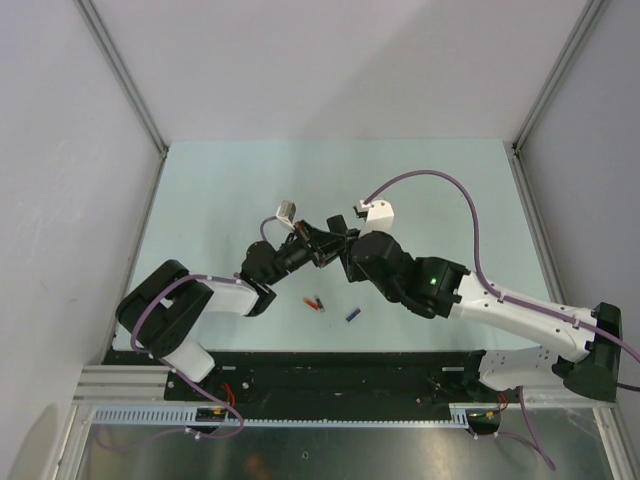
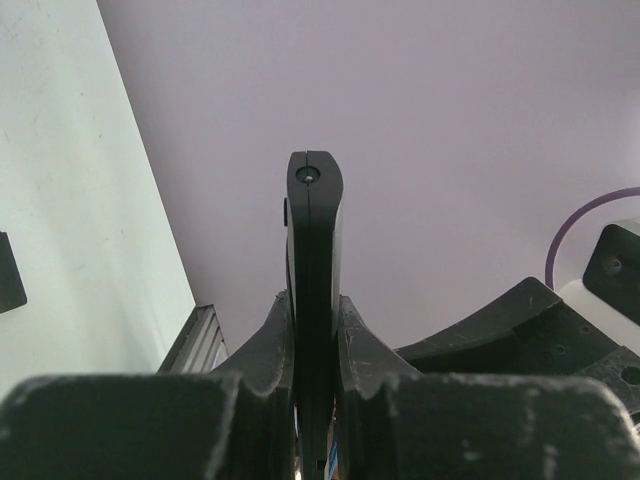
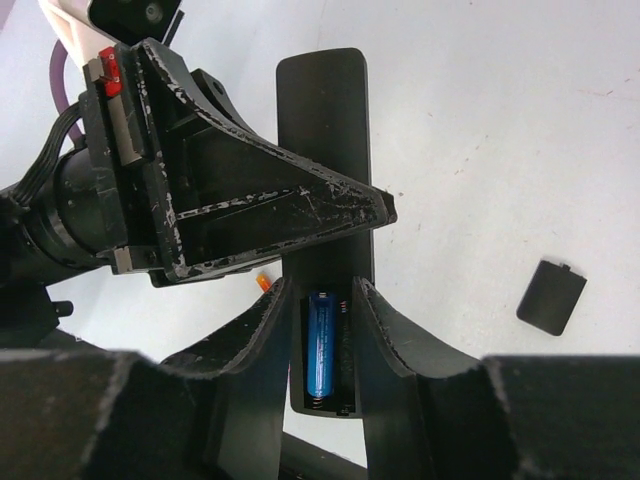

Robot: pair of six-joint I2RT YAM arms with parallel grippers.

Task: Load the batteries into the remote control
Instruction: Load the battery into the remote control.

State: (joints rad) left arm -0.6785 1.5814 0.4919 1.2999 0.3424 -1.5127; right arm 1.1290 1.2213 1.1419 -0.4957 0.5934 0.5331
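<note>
- The job looks partly done to me. One blue battery (image 3: 322, 345) sits in the open bay at the near end of the remote control (image 3: 322, 130). The slot beside it looks unfilled, though the right finger hides part of it.
- Three batteries lie loose on the table (image 1: 430, 180), below the point where the two arms meet. The red-orange battery (image 1: 316, 302) is on the left with another close beside it, and a second blue battery (image 1: 352, 314) is farther to the right. I judge that at least one of them has yet to go in.
- The battery cover (image 3: 551, 297) lies on the table, well apart from the remote control, so closing the bay is not yet done either.
- The left gripper (image 2: 315, 300) is closed on the remote control. Its wrist view shows the bar edge-on, pinched tight between both fingers and raised off the table.
- The right gripper (image 3: 322, 290) straddles the bay end of the remote control, with its fingers set about as wide as the bar and one along each long edge. I cannot tell whether they are pressing on it or just flanking it. I see nothing else between them.
</note>
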